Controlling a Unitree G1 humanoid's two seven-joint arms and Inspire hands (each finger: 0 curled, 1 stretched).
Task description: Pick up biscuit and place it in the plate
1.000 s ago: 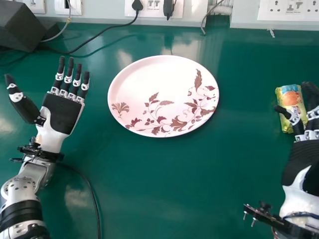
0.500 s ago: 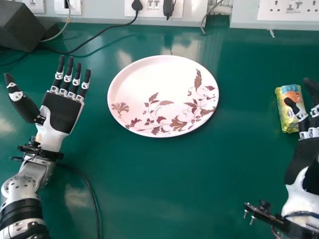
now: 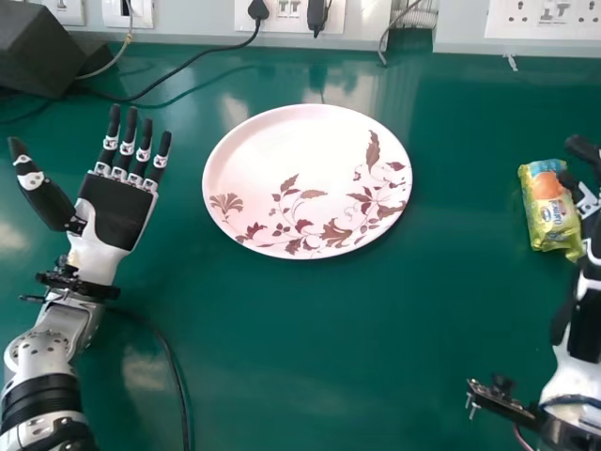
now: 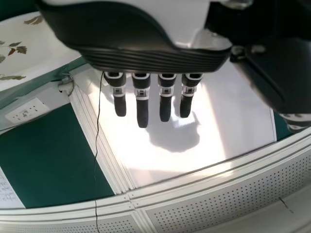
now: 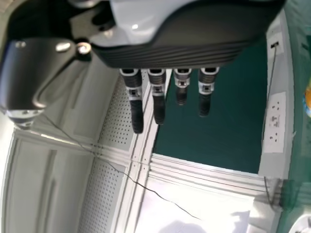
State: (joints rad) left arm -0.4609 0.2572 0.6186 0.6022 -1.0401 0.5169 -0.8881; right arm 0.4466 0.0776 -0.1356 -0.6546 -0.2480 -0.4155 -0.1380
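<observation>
The biscuit packet (image 3: pixel 550 209), yellow-green with an orange patch, lies on the green table at the right in the head view; its orange end also shows in the right wrist view (image 5: pixel 307 98). My right hand (image 3: pixel 590 301) is just to its right, fingers straight, partly cut off by the view's edge. In its wrist view the right hand (image 5: pixel 158 97) has its fingers extended with nothing in them. A pink-white plate with brown leaves (image 3: pixel 300 155) lies mid-table. To its left, my left hand (image 3: pixel 115 211) is palm up and open, as is the left hand (image 4: pixel 142 102) in the left wrist view.
A dark box (image 3: pixel 42 47) stands at the back left, with cables (image 3: pixel 192 61) running from it toward wall sockets (image 3: pixel 545 17). Another black cable (image 3: pixel 174 362) lies beside my left forearm.
My right hand has turned and shifted right, off the packet, uncovering more of it. The left hand, the plate and the packet have stayed put.
</observation>
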